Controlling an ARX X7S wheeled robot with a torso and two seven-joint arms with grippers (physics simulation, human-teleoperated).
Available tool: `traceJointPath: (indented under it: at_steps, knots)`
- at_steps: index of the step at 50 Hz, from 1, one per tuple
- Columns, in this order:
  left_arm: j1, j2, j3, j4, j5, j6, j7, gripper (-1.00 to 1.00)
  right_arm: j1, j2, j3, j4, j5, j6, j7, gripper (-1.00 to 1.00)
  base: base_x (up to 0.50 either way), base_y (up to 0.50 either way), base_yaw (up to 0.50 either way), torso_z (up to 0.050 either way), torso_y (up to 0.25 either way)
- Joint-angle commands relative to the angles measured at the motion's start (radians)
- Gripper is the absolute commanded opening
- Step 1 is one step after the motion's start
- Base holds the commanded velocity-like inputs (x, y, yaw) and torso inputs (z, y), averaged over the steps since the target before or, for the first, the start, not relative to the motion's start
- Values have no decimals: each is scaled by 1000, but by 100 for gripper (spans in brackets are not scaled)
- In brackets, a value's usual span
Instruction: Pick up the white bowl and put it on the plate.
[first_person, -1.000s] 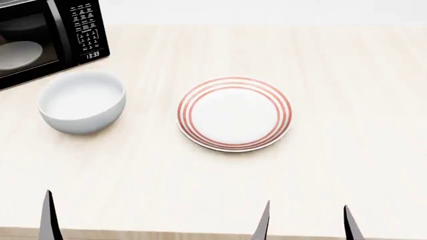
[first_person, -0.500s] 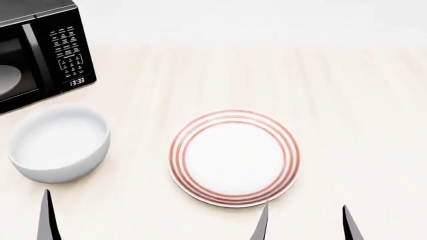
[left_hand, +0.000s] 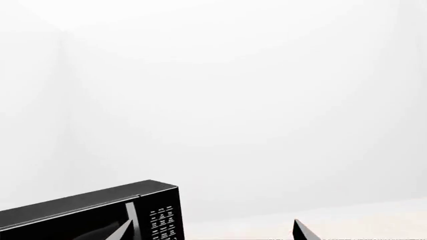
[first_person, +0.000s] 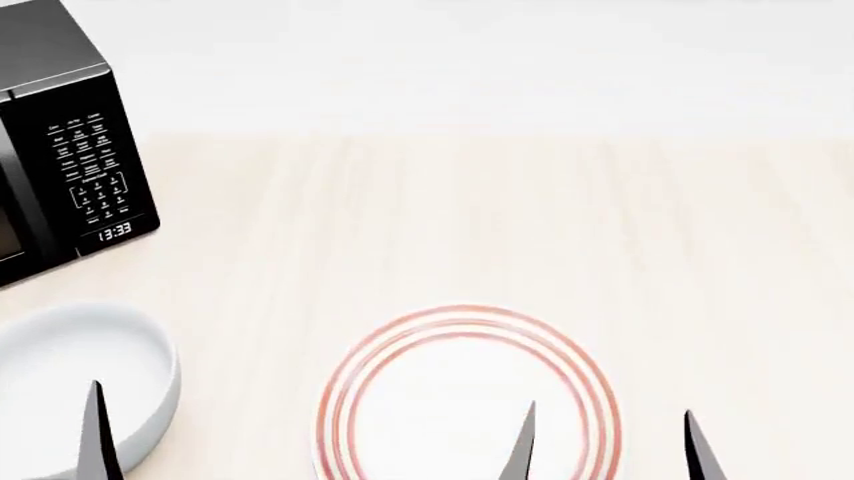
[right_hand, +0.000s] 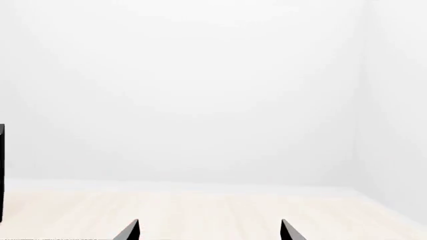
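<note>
The white bowl (first_person: 74, 385) stands on the table at the lower left of the head view, partly cut by the frame edge. The plate (first_person: 467, 400), white with red rings, lies to its right at the bottom middle, its near part cut off. My left gripper (left_hand: 213, 232) is open and empty; one of its fingers (first_person: 94, 440) shows in front of the bowl's near right rim. My right gripper (first_person: 611, 450) is open and empty, with its left fingertip over the plate's near right part. It also shows in the right wrist view (right_hand: 208, 231). Neither wrist view shows bowl or plate.
A black microwave (first_person: 60, 150) stands at the table's far left, behind the bowl; it also shows in the left wrist view (left_hand: 100, 215). The light wooden table (first_person: 534, 220) runs back to a white wall.
In the head view the bowl, plate and microwave have slid down toward the bottom of the frame, and more of the far table and wall shows. The fingertips keep their places in the view.
</note>
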Motion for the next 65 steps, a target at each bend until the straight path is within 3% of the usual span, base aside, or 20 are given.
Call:
traceJointPath:
  at_steps: [1, 11, 21, 23, 25, 29, 36, 41, 49, 53, 57, 65]
  knots:
    - [2, -9, 7, 13, 6, -14, -7, 100, 2, 7, -12, 6, -8, -2, 11, 100, 0, 0, 0, 0, 0]
    - [0, -16, 18, 125, 32, -123, -3, 100, 2, 14, -19, 10, -7, -6, 17, 100, 0, 0, 0, 0, 0]
    - [-60, -19, -26, 369, 11, -380, 73, 100, 2, 22, -29, 15, 0, -3, 17, 100, 0, 0, 0, 0, 0]
    - [-80, 40, -78, 369, 43, -393, 166, 100, 3, 23, -33, 16, -2, -3, 17, 100, 0, 0, 0, 0, 0]
    - [-125, 198, -165, 369, 176, -396, 374, 100, 4, 26, -31, 20, 0, -4, 18, 100, 0, 0, 0, 0, 0]
    - [-258, 207, -237, 369, 193, -513, 460, 100, 3, 27, -33, 19, 2, -3, 21, 100, 0, 0, 0, 0, 0]
    - [-565, 207, -348, 369, 381, -728, 738, 100, 8, 32, -38, 32, 2, -3, 23, 100, 0, 0, 0, 0, 0]
    - [-748, 181, -367, 358, 530, -914, 917, 100, 8, 35, -39, 36, 4, -5, 26, 100, 0, 0, 0, 0, 0]
    - [-803, 120, -406, 210, 516, -961, 917, 100, 8, 39, -38, 42, 7, -14, 33, 100, 0, 0, 0, 0, 0]
    - [-817, 103, -422, 158, 517, -1040, 940, 100, 7, 40, -36, 44, 12, -14, 35, 100, 0, 0, 0, 0, 0]
    - [-895, 55, -394, 136, 554, -1219, 995, 100, 8, 45, -22, 44, 25, -11, 41, 100, 0, 0, 0, 0, 0]
    - [-905, 47, -374, 66, 567, -1327, 1013, 100, 13, 51, -29, 59, 19, -16, 50, 100, 0, 0, 0, 0, 0]
